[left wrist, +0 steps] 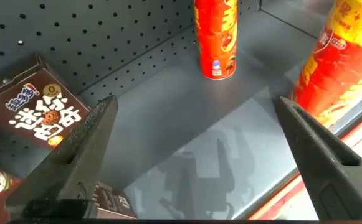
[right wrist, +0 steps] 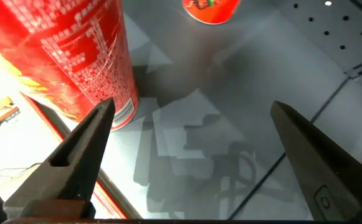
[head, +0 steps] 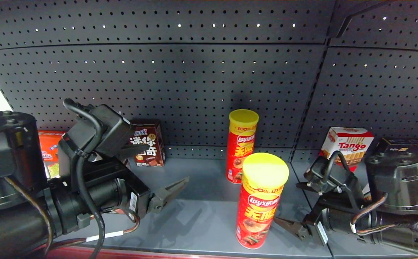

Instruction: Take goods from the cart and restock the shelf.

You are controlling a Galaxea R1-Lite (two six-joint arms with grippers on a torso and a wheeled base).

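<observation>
Two red chip cans with yellow lids stand upright on the grey shelf [head: 201, 216]. The front can [head: 263, 201] [left wrist: 339, 56] [right wrist: 75, 56] is near the shelf's front edge, and the rear can [head: 242, 145] [left wrist: 216, 37] [right wrist: 210, 9] stands closer to the pegboard. My left gripper [head: 169, 163] [left wrist: 194, 102] hovers open over the bare shelf, left of both cans, holding nothing. My right gripper [head: 287, 205] [right wrist: 193, 107] is open and empty just right of the front can, one finger [head: 284, 223] low near the can's base.
A brown snack box [head: 147, 144] [left wrist: 34, 112] leans against the pegboard behind the left gripper, with a red packet [head: 48, 147] further left. A white wafer box [head: 345, 145] and a dark box [head: 407, 147] sit on the right shelf bay. A red strip lines the shelf's front edge [head: 140, 253].
</observation>
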